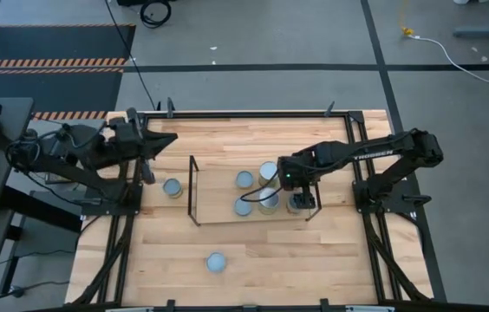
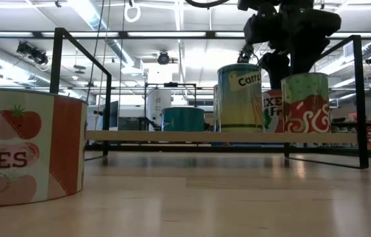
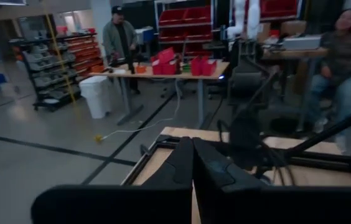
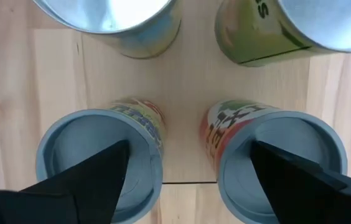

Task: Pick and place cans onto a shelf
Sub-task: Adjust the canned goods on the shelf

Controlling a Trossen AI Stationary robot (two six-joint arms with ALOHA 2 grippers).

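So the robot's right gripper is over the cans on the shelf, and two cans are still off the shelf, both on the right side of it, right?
Not quite. The high view shows the two loose cans left of and in front of the shelf, not right. The right gripper does hover over the shelved cans.

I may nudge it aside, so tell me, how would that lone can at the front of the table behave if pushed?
The lone can stands upright on its flat end, so a low push probably slides it. It looks rigid metal, unlikely to dent. Tipped over, its round body would likely roll.

My overhead camera looks straight down on the table (image 1: 253, 251); my low one, level across it, shares the shelf (image 1: 194, 191).
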